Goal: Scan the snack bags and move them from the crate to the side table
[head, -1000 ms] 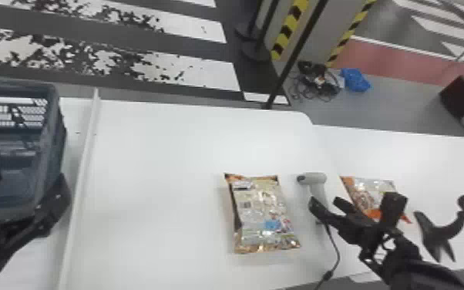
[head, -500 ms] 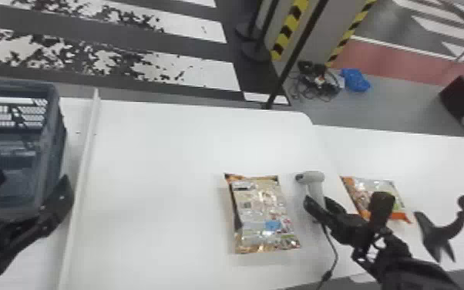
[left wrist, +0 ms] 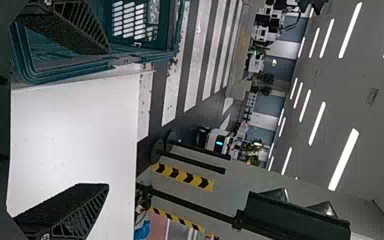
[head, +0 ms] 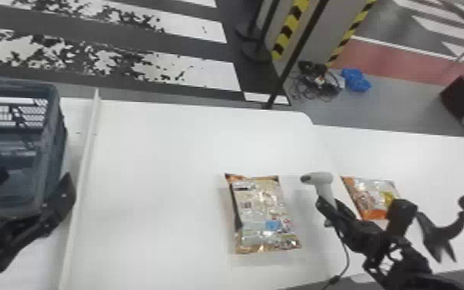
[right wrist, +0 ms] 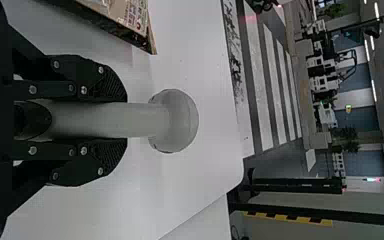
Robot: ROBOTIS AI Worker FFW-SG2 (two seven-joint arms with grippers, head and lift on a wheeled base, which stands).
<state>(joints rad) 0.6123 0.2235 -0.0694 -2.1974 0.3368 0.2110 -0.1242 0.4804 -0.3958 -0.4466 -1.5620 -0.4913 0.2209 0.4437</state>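
My right gripper [head: 332,208] is shut on the handle of the grey scanner [head: 318,178], which stands upright. In the right wrist view my right gripper [right wrist: 126,120] has a finger against each side of the scanner [right wrist: 176,121]. A shiny snack bag [head: 262,216] lies flat on the white table, left of the scanner. Another snack bag [head: 372,194], with orange ends, rests on the side table [head: 431,154] behind the right gripper. At the far left, my left gripper [head: 27,185] is open by the near side of the crate [head: 52,146]; the left wrist view shows the left gripper [left wrist: 107,117] with nothing between its fingers.
A raised white strip [head: 84,166] runs along the table between crate and bag. The scanner's cable [head: 347,258] trails toward the front edge. A black curved holder [head: 441,231] stands at the right, beside the right arm.
The right gripper has moved slightly right and its fingers have shut on the scanner's handle. The left gripper has shifted a little near the crate. Both bags have stayed put.
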